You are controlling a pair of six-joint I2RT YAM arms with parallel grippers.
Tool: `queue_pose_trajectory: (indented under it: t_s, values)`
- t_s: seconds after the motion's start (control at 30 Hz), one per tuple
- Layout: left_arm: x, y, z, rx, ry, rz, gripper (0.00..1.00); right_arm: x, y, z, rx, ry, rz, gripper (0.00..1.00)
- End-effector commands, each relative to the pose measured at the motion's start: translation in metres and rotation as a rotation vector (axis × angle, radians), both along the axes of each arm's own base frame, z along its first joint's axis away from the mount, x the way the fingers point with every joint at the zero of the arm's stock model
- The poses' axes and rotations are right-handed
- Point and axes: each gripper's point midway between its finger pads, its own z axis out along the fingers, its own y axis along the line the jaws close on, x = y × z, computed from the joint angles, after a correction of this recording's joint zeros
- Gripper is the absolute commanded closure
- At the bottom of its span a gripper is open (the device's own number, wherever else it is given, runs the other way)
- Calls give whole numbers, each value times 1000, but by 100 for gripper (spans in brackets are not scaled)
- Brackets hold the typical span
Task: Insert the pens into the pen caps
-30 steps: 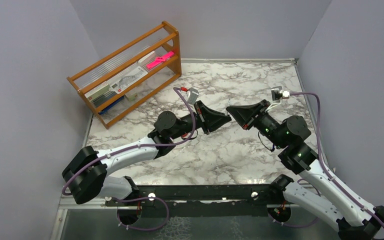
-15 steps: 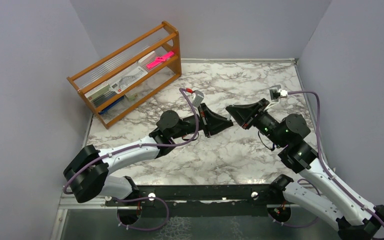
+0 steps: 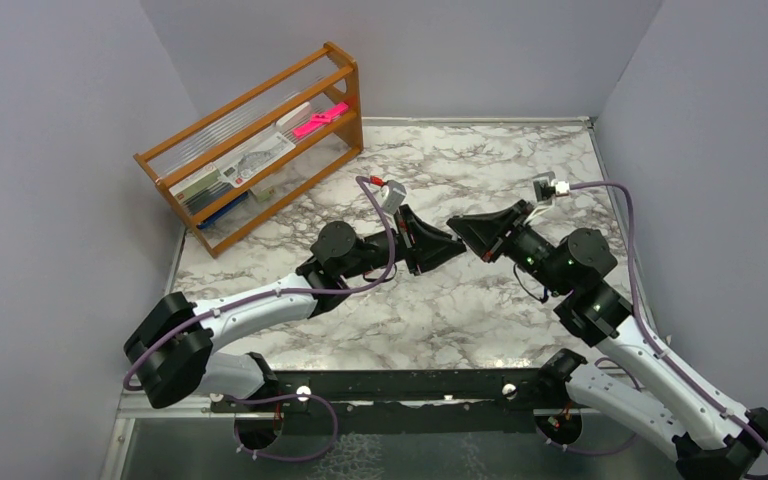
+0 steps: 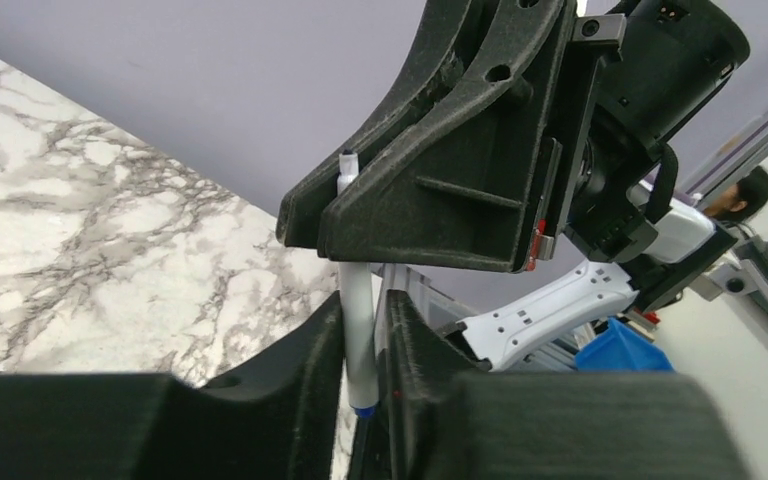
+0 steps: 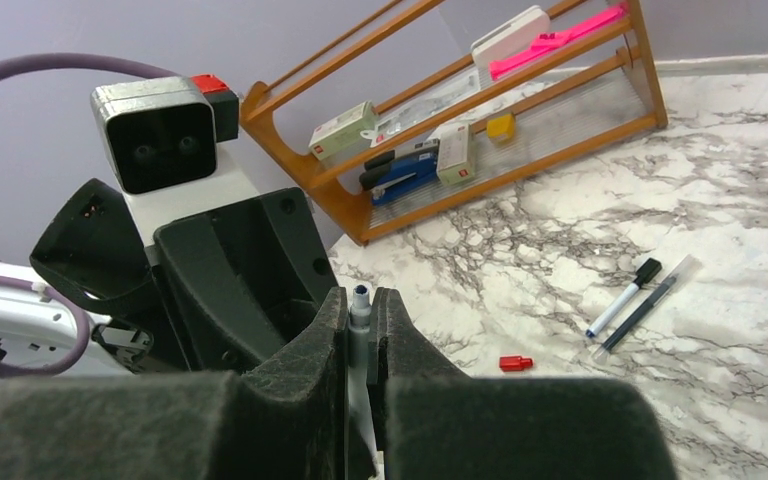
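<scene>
Pens are the business here, and one white pen (image 4: 356, 285) is held off the table (image 5: 740, 200), in the air between the two arms, near the middle of the workspace. The right pincer (image 5: 360, 300) is clamped on it. Its own camera shows both fingers pressed flat against the barrel, with a dark tip poking out just past them. The left pincer (image 4: 365, 315) straddles another stretch of the same barrel, but its jaws stand a little apart. A dark sliver shows between the barrel and one finger, and a blue end peeps out below. Compared with a second ago, the overhead view shows the right pincer edged in toward the left one, so the two black noses now sit closer together than before, while the left arm has barely shifted in the last half second. Taken together this looks like a handover, with the right side letting go once the left has taken hold. Whether the left fingers brush the barrel I cannot tell, and which end carries the writing point is too small to make out. A red cap (image 5: 515, 363) lies alone on the table, apart from a pen with a black cap (image 5: 620, 300) and a slim clear pen (image 5: 648, 306) lying side by side. Closing on the pen would likely be the left pincer's next job.
</scene>
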Motion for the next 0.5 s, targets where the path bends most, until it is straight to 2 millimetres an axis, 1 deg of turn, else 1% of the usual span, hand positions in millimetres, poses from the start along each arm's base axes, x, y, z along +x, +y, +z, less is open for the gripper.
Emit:
queue_pose_trajectory:
  t_s: [0.0, 0.03, 0.07, 0.1, 0.17, 0.2, 0.23, 0.3, 0.33, 0.4, 0.43, 0.47]
  values:
    - [1, 3, 22, -56, -28, 22, 88, -9, 4, 2, 26, -3, 50, 99]
    - [1, 3, 21, -56, -24, 24, 99, -9, 5, 2, 25, -3, 54, 99]
    - [1, 4, 20, -56, -23, 26, 100, -9, 5, 1, 22, 2, 52, 99]
    - [2, 5, 18, -56, -23, 33, 100, -5, 2, 0, 20, 18, 22, 95]
    - [5, 10, 13, -48, -36, 68, 100, 1, -7, -2, 6, 27, -39, 70]
    - [11, 16, 8, -35, -36, 110, 100, 5, -13, -3, 5, 34, -77, 57]
    - [18, 24, 1, -16, -26, 151, 100, 8, -19, -6, -8, 43, -114, 49]
    - [42, 47, -22, 47, 28, 263, 100, 14, -25, -16, -67, 42, -158, 43]
    - [56, 61, -36, 85, 76, 325, 100, 20, -26, -30, -121, 49, -181, 41]
    - [82, 96, -66, 141, 187, 441, 100, 34, -26, -70, -248, 100, -210, 40]
    - [92, 115, -77, 143, 236, 490, 100, 38, -24, -89, -310, 122, -206, 41]
    - [96, 132, -87, 131, 286, 526, 100, 41, -20, -109, -368, 146, -186, 44]
